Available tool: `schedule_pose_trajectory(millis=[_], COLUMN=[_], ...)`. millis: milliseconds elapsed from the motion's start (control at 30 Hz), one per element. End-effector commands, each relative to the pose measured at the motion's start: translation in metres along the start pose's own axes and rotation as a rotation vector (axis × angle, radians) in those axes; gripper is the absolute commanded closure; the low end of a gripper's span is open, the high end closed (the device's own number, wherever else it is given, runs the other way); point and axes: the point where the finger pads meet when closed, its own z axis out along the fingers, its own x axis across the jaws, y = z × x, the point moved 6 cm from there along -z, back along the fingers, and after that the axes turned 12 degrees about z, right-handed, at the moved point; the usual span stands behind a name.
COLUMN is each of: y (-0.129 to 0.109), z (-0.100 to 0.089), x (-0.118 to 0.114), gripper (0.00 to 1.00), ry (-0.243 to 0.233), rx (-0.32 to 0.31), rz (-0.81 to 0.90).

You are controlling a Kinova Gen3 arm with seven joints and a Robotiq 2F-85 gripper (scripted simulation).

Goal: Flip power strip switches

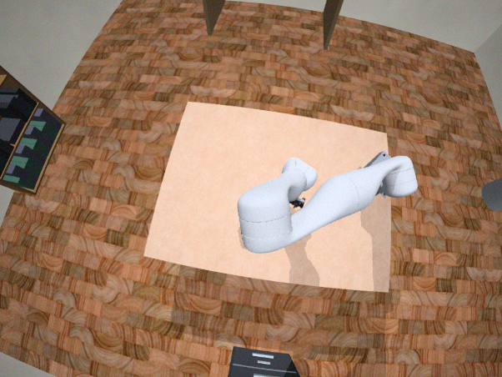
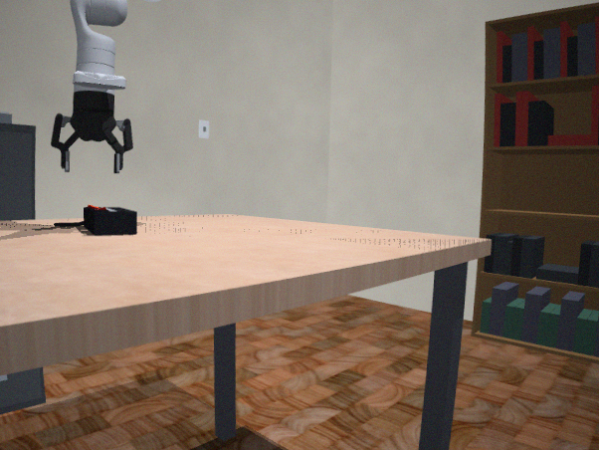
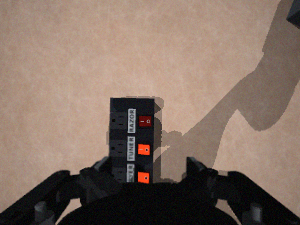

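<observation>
The black power strip (image 3: 132, 141) lies flat on the table, right way up, lengthwise in the wrist view. Its RAZOR switch (image 3: 145, 121) at the far end is dark red. The TUNER switch (image 3: 144, 149) in the middle glows bright orange. The third switch (image 3: 144, 177) nearest me is bright orange too, and its label is partly hidden by my gripper body. My gripper (image 2: 92, 161) is open and empty, hanging well above the strip (image 2: 109, 220) with fingers pointing down. In the overhead view the arm (image 1: 300, 202) hides the strip.
The strip's cable (image 2: 67, 225) runs left along the table. A bookshelf (image 2: 542, 174) stands at the right. A dark cabinet (image 2: 15, 171) stands at the left behind the table. The table edge (image 2: 249, 294) is far from the strip.
</observation>
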Motion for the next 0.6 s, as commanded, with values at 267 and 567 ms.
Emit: schedule_pose_trajectory(millis=[267,567], y=[-0.0009,-0.0009], z=[0.0003,0.0003], x=[-0.0005,-0.0005], gripper=[1.0,1.0], ry=[-0.001,-0.001], rx=[0.001,0.001], rz=[0.015,0.015])
